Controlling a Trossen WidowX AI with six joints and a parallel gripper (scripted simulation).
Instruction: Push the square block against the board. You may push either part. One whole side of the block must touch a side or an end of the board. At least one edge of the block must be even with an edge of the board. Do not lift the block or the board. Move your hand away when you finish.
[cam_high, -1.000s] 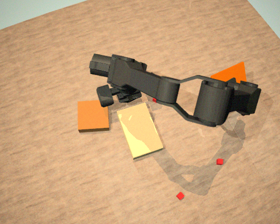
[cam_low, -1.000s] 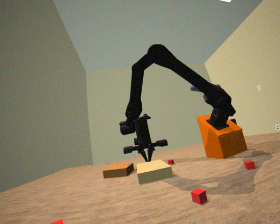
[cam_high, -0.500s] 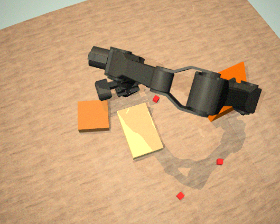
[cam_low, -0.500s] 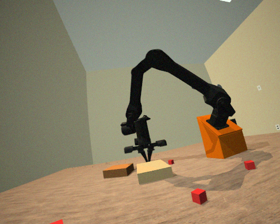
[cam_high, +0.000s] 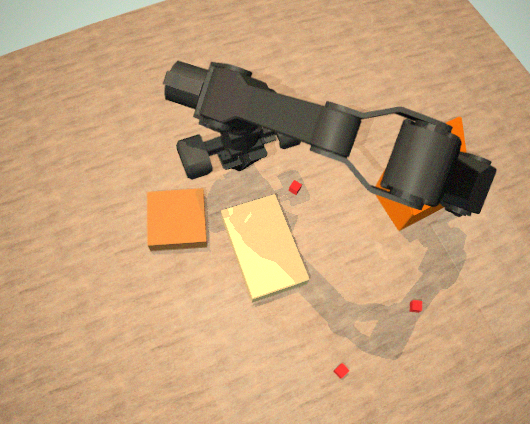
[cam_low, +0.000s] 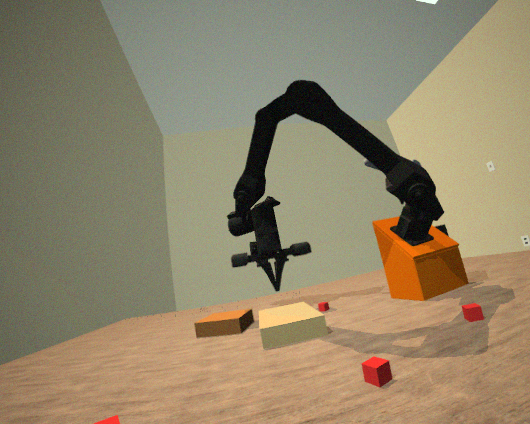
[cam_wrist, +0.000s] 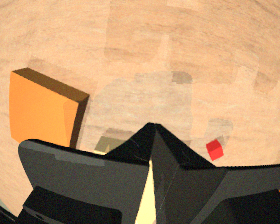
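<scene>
The orange square block (cam_high: 176, 218) (cam_low: 225, 322) (cam_wrist: 42, 110) lies flat. The pale yellow rectangular board (cam_high: 267, 245) (cam_low: 292, 325) (cam_wrist: 146, 207) lies flat to its right in the top view. A gap separates them, and the board is turned at an angle to the block, so their facing sides are not parallel. My gripper (cam_high: 243, 164) (cam_low: 277, 288) (cam_wrist: 153, 128) is shut and empty. It hangs above the table near the board's upper end as seen in the top view, touching neither part. In the wrist view the fingers hide most of the board.
A small red cube (cam_high: 295, 187) (cam_low: 323, 306) (cam_wrist: 215, 149) lies just beyond the board's upper right corner in the top view. Two more red cubes (cam_high: 416, 306) (cam_high: 341, 370) lie to the lower right. The arm stands on an orange base (cam_low: 422, 272) at the right.
</scene>
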